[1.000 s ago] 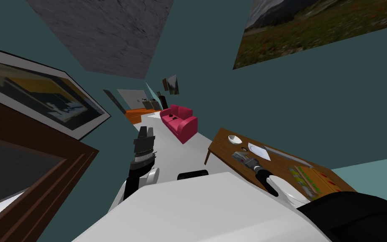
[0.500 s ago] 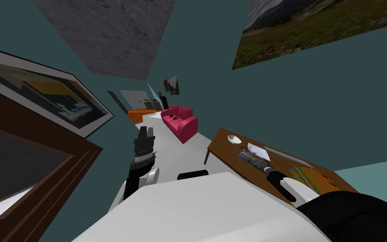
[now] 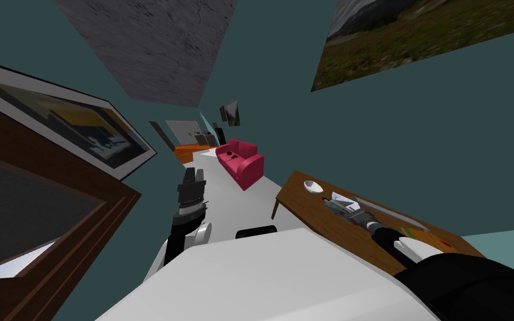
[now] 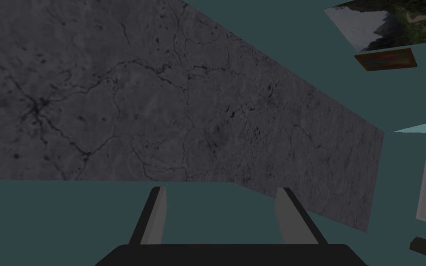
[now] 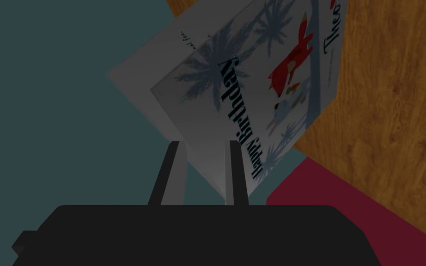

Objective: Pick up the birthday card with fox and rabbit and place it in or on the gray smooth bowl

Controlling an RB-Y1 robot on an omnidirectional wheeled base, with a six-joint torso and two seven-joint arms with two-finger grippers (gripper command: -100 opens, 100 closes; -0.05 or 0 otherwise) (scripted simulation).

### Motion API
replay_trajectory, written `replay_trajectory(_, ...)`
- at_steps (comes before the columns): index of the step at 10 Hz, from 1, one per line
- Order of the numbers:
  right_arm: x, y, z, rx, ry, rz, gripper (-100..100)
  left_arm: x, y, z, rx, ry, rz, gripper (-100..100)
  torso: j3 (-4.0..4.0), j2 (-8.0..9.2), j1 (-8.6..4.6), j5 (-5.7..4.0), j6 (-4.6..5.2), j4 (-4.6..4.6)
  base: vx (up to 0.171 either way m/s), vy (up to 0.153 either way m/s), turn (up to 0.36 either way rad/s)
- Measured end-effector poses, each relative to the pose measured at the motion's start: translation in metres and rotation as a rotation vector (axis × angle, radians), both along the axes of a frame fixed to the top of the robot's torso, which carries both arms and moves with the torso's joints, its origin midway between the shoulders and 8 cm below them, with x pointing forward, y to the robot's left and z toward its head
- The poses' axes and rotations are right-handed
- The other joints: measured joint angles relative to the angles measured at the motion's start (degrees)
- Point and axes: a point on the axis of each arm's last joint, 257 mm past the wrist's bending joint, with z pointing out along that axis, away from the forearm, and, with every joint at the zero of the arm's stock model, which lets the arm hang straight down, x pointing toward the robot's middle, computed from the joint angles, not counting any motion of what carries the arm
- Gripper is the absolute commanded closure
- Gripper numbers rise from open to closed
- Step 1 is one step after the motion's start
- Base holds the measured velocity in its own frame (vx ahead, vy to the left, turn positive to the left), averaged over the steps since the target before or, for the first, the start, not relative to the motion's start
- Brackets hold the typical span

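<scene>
While our right claw is at the thin, flat birthday card, tilted over the grained wooden table, we judge the grasp is still to come. Next we must grasp the card just beyond the claw. Our left claw hangs spread.

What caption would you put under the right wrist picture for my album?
Right gripper partly open before a tilted Happy Birthday card with fox and rabbit, wooden table behind.

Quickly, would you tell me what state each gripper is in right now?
Left gripper: open, holding nothing.
Right gripper: partly open, holding nothing yet.
</scene>
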Motion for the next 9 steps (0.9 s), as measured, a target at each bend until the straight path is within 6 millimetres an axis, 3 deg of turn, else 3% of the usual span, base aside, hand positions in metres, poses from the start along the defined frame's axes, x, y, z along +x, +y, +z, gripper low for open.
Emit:
replay_trajectory(7, -0.028, -0.058, 0.053, -0.005, 0.005, -0.049, 100, 0.000, 0.000, 0.000, 0.000, 0.000, 0.000, 0, -0.11, -0.22, 0.19, 0.08, -0.07, -0.01, 0.039, -0.021, 0.069)
replay_trajectory(9, -0.030, -0.065, 0.062, 0.000, 0.007, -0.055, 100, 0.000, 0.000, 0.000, 0.000, 0.000, 0.000, 0, -0.09, -0.18, 0.27, 0.10, -0.04, 0.00, 0.064, -0.001, 0.094)
